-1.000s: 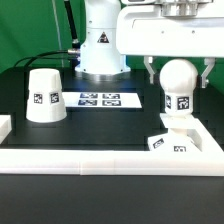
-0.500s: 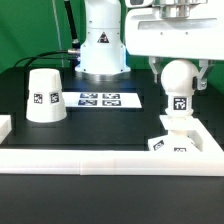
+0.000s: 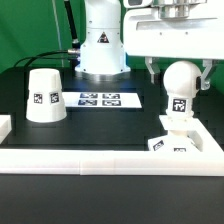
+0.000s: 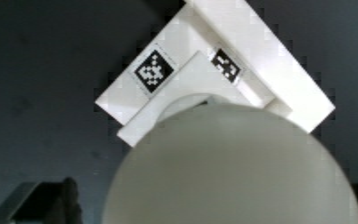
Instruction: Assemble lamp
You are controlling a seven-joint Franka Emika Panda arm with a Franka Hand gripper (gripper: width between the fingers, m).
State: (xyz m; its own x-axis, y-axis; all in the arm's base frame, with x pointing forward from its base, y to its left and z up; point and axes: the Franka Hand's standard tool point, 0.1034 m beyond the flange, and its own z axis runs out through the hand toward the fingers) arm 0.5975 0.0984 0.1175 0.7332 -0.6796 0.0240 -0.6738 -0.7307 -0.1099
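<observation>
The ball-like bulb [image 3: 179, 88] stands upright on the small square base [image 3: 172, 141] at the exterior view's right, its tag facing the camera. My gripper [image 3: 178, 74] is around the bulb with a finger on each side and a small gap showing, so it looks open. In the wrist view the bulb [image 4: 220, 170] fills the middle, the base [image 4: 194, 70] lies beyond it, and one finger [image 4: 48, 200] stands clear of the bulb. The cone shade [image 3: 44, 95] rests on the table at the exterior view's left.
The marker board [image 3: 100, 99] lies flat between the shade and the bulb. The robot's pedestal [image 3: 100, 50] stands behind it. A raised white rail [image 3: 110, 160] runs along the table's front edge, with a corner piece at the left [image 3: 4, 125].
The gripper's fingers shifted only slightly around the bulb. The bulb's tag looks a little less tilted than one second ago. The shade and base have not moved.
</observation>
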